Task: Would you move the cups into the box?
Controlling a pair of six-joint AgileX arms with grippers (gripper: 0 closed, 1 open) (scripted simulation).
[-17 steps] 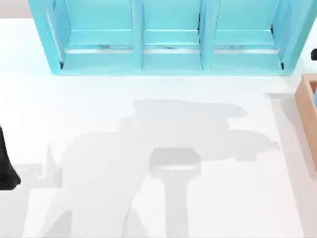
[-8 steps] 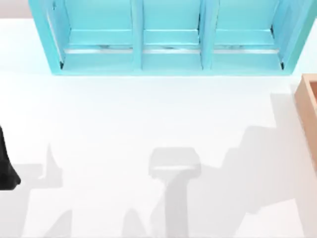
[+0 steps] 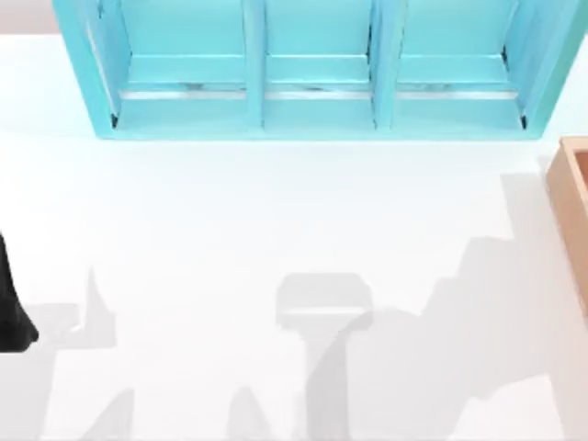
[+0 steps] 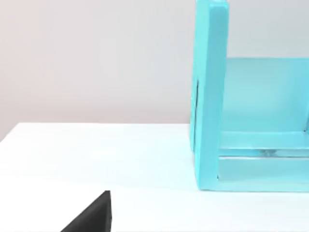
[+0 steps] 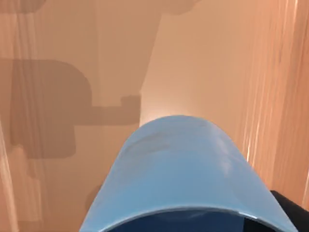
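Observation:
A plain blue cup [image 5: 181, 169] sits very close in the right wrist view, over the orange-brown inside of the box [image 5: 207, 67]. My right gripper [image 5: 188, 224] is shut on this cup, with a dark finger [image 5: 290, 210] showing beside its rim. In the top view the tan box [image 3: 564, 193] is cut off by the picture's right edge. My left arm [image 3: 11, 312] stays parked at the left edge of the table, and a black part of the left gripper [image 4: 91, 218] shows low in the left wrist view.
A big turquoise shelf unit [image 3: 312, 73] with three bays stands along the back of the white table [image 3: 230, 230]. One of its side walls [image 4: 210, 96] rises close in the left wrist view. Arm shadows lie on the table's front right.
The large arm shadow has slid from the table's middle to its front right. The blue bit and black part seen at the box's edge a second ago have left the top view.

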